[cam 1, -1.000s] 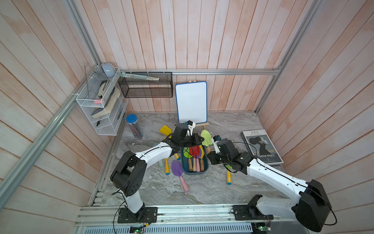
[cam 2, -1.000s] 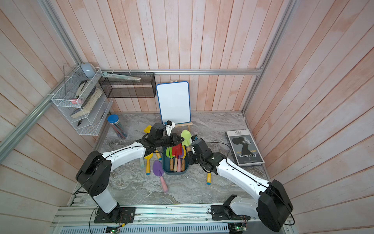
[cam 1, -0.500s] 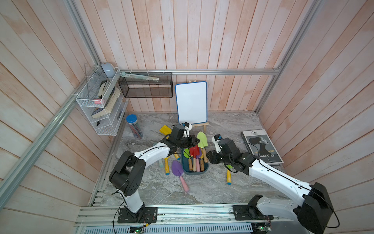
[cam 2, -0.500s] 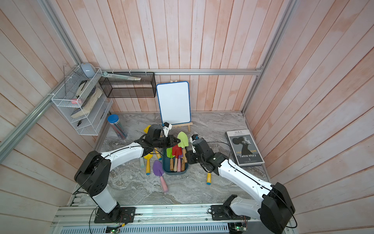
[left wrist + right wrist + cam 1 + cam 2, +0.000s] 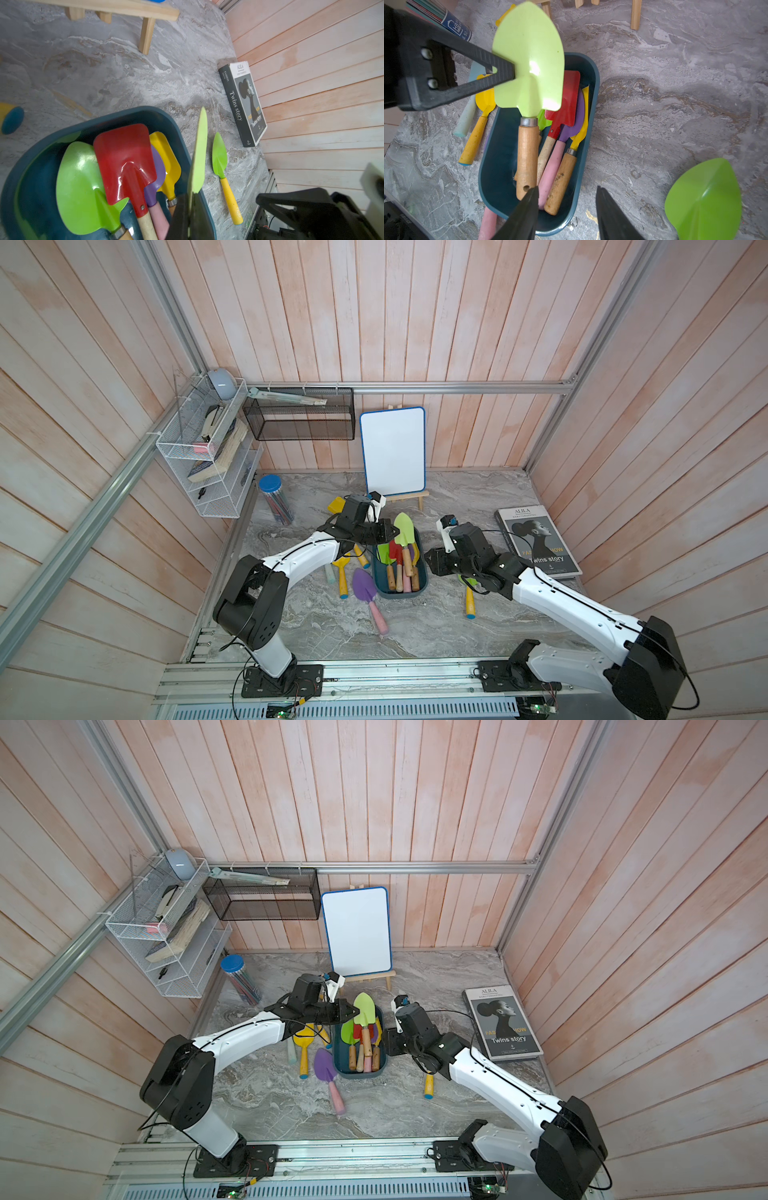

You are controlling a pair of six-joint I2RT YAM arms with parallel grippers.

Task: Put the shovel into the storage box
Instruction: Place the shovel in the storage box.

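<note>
Grey marble tabletop (image 5: 415, 630): I am pinching the lime-green, wooden-handled shovel (image 5: 529, 62) by its blade in my left gripper (image 5: 509, 71), over the dark teal plastic storage box (image 5: 595, 87); my right gripper (image 5: 566, 189) is gaping empty. Next, I judge: lowering, releasing.

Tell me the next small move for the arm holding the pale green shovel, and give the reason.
Probably lower the left gripper a little and open it. It pinches the pale green shovel by its blade, the wooden handle hangs over the storage box above the other shovels, and the right gripper stands open, gripping nothing.
</note>
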